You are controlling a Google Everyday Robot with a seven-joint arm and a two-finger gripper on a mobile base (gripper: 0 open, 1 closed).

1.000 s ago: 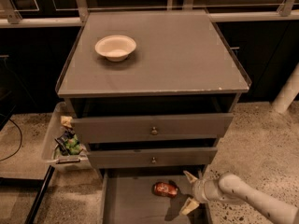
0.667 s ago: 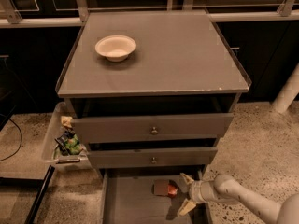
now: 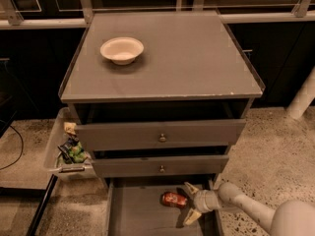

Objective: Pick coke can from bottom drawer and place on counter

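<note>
The coke can (image 3: pixel 173 199) lies on its side on the floor of the pulled-out bottom drawer (image 3: pixel 138 215), at its right half. My gripper (image 3: pixel 189 201) reaches in from the lower right, its two pale fingers spread open just right of the can, one above and one below its end. The can is not held. The grey counter (image 3: pixel 187 63) tops the cabinet above.
A white bowl (image 3: pixel 122 49) sits on the counter's left rear. Two upper drawers with round knobs (image 3: pixel 162 138) overhang the bottom drawer. A pale bin (image 3: pixel 64 151) with clutter stands left of the cabinet. A white post (image 3: pixel 302 97) stands at the right.
My gripper has moved left toward the can, so its open fingers now flank the can's right end. The can has stayed in place.
</note>
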